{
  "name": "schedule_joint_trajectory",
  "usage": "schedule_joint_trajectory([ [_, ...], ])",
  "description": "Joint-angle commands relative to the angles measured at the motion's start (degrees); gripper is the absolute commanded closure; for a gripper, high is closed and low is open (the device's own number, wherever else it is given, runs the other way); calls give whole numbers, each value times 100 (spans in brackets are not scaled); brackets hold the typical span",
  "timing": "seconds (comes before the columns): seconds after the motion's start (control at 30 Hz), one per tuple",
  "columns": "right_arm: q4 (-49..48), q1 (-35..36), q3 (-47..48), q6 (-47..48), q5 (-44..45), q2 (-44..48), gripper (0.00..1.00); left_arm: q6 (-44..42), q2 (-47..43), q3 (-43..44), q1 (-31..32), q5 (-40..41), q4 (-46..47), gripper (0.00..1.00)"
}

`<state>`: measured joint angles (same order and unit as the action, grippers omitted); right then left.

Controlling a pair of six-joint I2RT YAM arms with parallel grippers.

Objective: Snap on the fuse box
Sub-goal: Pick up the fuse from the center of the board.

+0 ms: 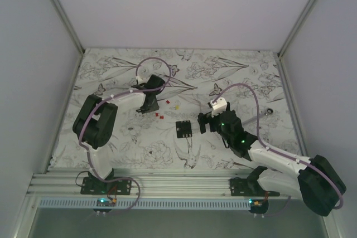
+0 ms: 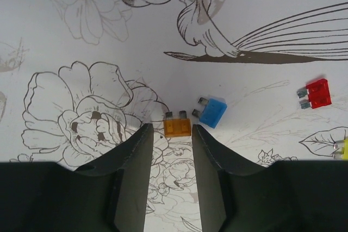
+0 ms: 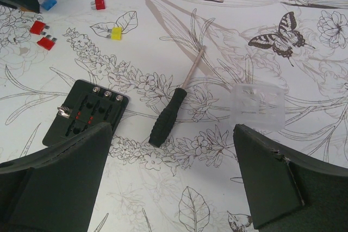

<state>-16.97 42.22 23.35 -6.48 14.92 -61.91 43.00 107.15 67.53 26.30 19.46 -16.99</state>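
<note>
An orange blade fuse (image 2: 178,127) is seen mid-frame in the left wrist view, a blue fuse (image 2: 213,112) just upper right of it. In the right wrist view a black-handled screwdriver (image 3: 167,117) is laid centrally, a clear plastic cover (image 3: 258,106) to its right.

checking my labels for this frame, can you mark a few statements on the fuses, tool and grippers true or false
1. An orange fuse lies at the left gripper's fingertips. True.
2. The right gripper is shut on the screwdriver. False: its jaws stand wide open and the screwdriver lies loose.
3. The clear cover is snapped onto the fuse box. False: they lie apart, with the screwdriver between them.
4. A blue fuse lies right beside the orange fuse. True.
</note>
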Motion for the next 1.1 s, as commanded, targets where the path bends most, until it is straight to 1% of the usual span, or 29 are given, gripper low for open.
schedule_joint_trajectory([
  [0.0,-109,-18,55,-71,75,35,0,440,113,36,25,53,-720,62],
  [0.27,-86,-14,55,-59,68,58,0,456,328,260,-6,113,-731,62],
  [0.47,-81,-20,55,-59,50,61,0,184,481,435,-57,-52,-735,63],
  [0.73,-98,-15,55,-68,27,44,0,112,430,397,-108,-316,-778,65],
  [0.93,-98,-20,57,-75,-19,43,0,218,400,366,-109,-317,-837,74],
  [1.07,-105,-15,58,-87,-54,47,0,355,324,366,-108,-404,-841,76],
])
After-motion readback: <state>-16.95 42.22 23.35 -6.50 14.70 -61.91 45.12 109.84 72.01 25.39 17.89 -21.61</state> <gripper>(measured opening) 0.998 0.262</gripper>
